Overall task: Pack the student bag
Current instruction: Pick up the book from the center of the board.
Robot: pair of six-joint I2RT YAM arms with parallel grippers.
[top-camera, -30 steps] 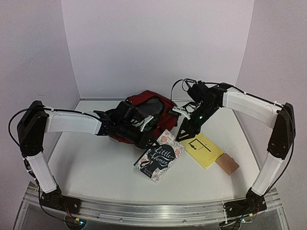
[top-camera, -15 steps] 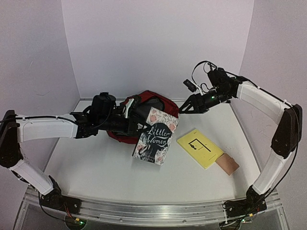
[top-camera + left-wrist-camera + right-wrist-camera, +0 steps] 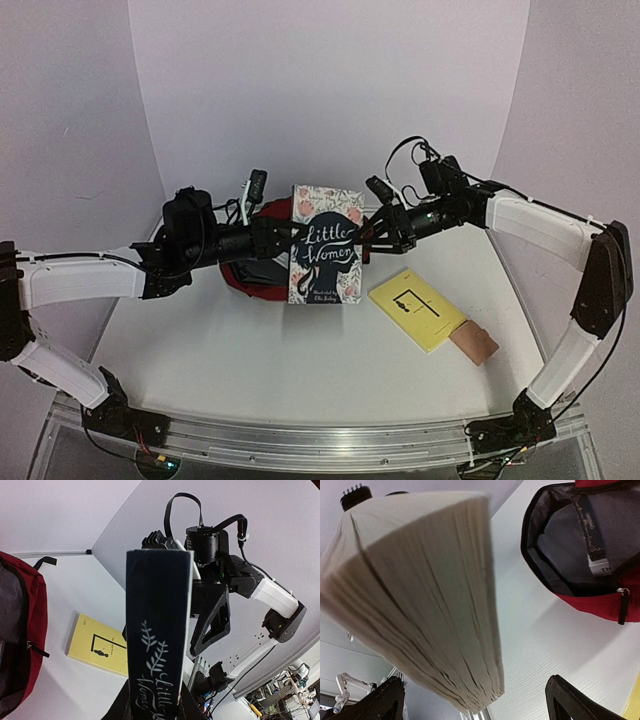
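Observation:
The student bag [image 3: 238, 276] is dark red and lies at the back centre, mostly hidden behind the book. In the right wrist view its mouth [image 3: 580, 545] is open, showing the grey lining and a book inside. My left gripper [image 3: 283, 240] is shut on the spine side of the "Little Women" book [image 3: 326, 245] and holds it upright in the air in front of the bag. The left wrist view shows the dark spine [image 3: 157, 630] between my left gripper's [image 3: 155, 702] fingers. My right gripper [image 3: 376, 234] is open at the book's right edge. The page edge [image 3: 420, 605] sits in front of my right gripper [image 3: 475, 692], ungripped.
A yellow book [image 3: 417, 308] lies flat on the table right of centre; it also shows in the left wrist view [image 3: 97, 645]. A small brown pad [image 3: 473, 343] lies beside its near right corner. White walls close the back and both sides.
My left gripper has lifted the book off the table and turned it upright. My right gripper has swung in from the back to the book's right edge.

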